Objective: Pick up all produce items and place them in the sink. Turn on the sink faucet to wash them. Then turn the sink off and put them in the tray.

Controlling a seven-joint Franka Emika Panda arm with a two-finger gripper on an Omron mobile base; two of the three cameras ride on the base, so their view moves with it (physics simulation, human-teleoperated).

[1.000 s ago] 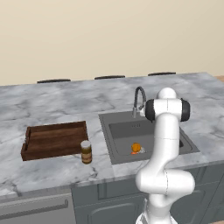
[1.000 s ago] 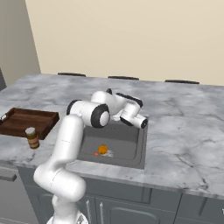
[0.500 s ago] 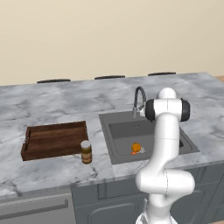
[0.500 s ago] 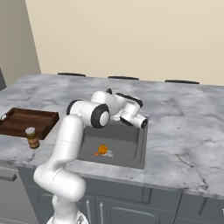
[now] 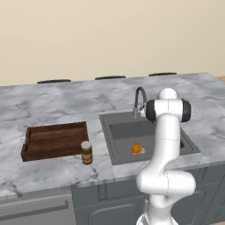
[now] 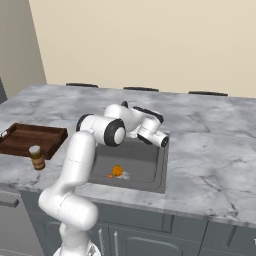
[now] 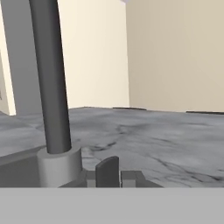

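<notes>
On your left base view the sink (image 5: 123, 132) sits right of centre in the grey marble desk (image 5: 52, 105). Inside the basin, toward its 6 o'clock edge, the round orange fruit (image 5: 136, 148) lies next to the silver drain (image 5: 142, 151), with the orange-red carrot piece (image 5: 133, 153) touching it at about 7 o'clock. The right base view shows the same pair: the fruit (image 6: 117, 170) just beside the pale drain (image 6: 125, 175), the carrot piece (image 6: 110, 176) low at its 8 o'clock.

The faucet (image 5: 139, 100) stands at the basin's 12 o'clock rim, its dark spout arching toward the bowl. The arm's wrist reaches in just to the faucet's 3 o'clock side.

Through the hand view you see the faucet's dark stem (image 7: 50, 78) rising upright from its silvery base (image 7: 59, 168) at 9 o'clock of the frame, very near. The fingers (image 7: 107, 171) show as two grey tips at 6 o'clock, with the faucet's dark lever between them. Whether they touch the faucet base you cannot tell.

The wooden tray (image 5: 55, 139) rests on the desk well off at the sink's 9 o'clock. The brown jar (image 5: 86, 152) stands upright just beside the tray's near right corner, between tray and sink. In the right base view the tray (image 6: 30, 140) and jar (image 6: 36, 157) sit at 9 o'clock.
</notes>
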